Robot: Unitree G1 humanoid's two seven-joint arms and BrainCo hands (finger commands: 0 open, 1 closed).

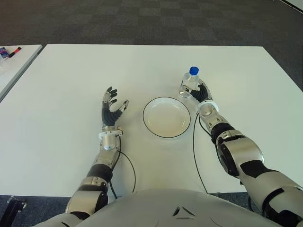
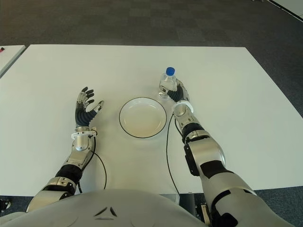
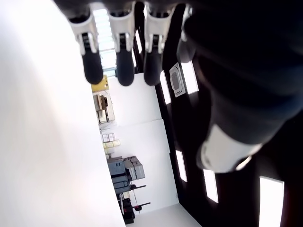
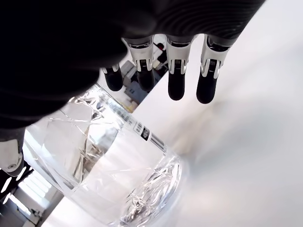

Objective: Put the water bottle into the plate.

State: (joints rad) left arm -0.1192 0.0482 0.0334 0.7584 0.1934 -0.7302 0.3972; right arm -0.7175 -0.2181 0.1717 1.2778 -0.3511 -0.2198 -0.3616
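Observation:
A clear water bottle (image 1: 190, 82) with a blue cap stands upright on the white table (image 1: 71, 75), just beyond the right rim of the white, dark-rimmed plate (image 1: 166, 118). The plate holds nothing. My right hand (image 1: 202, 94) is right against the bottle's near right side. The right wrist view shows the bottle (image 4: 109, 161) beside the palm, with the fingers (image 4: 176, 80) stretched out straight and not wrapped around it, so the hand is open. My left hand (image 1: 112, 106) shows left of the plate, idle, its fingers (image 3: 118, 61) spread and holding nothing.
A black cable (image 1: 195, 151) runs from my right wrist along the table toward its near edge. A second table (image 1: 12, 64) with small items stands at the far left. Dark carpet (image 1: 156, 21) lies beyond the far edge.

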